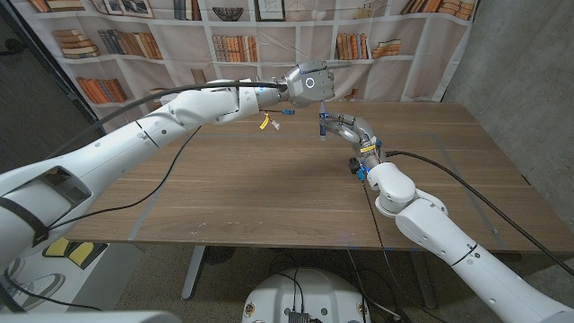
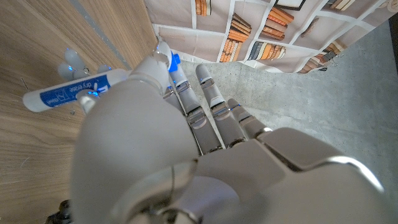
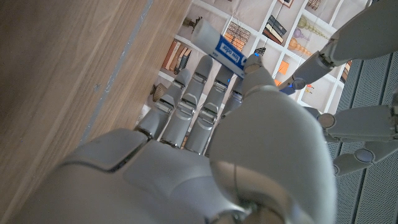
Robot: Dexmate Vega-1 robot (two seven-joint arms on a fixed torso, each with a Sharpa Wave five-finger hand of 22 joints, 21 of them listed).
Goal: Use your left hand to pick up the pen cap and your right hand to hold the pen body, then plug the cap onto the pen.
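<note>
Both arms reach over the worktop (image 1: pixel 269 193) toward its far edge. The right hand (image 1: pixel 345 127) grips the pen body (image 3: pixel 219 45) upright; the left hand (image 1: pixel 308 83), just above, pinches the pen cap (image 2: pixel 175 61).

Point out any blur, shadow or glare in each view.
Head view: sharp, with soft shadows on the table under the raised arms. Left wrist view: the left hand is close and blurred; the pen is readable. Right wrist view: the right hand is soft, with faint highlights.

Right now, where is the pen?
The pen is off the table, held upright in the right hand near the middle of the head view, just below the left hand.
</note>
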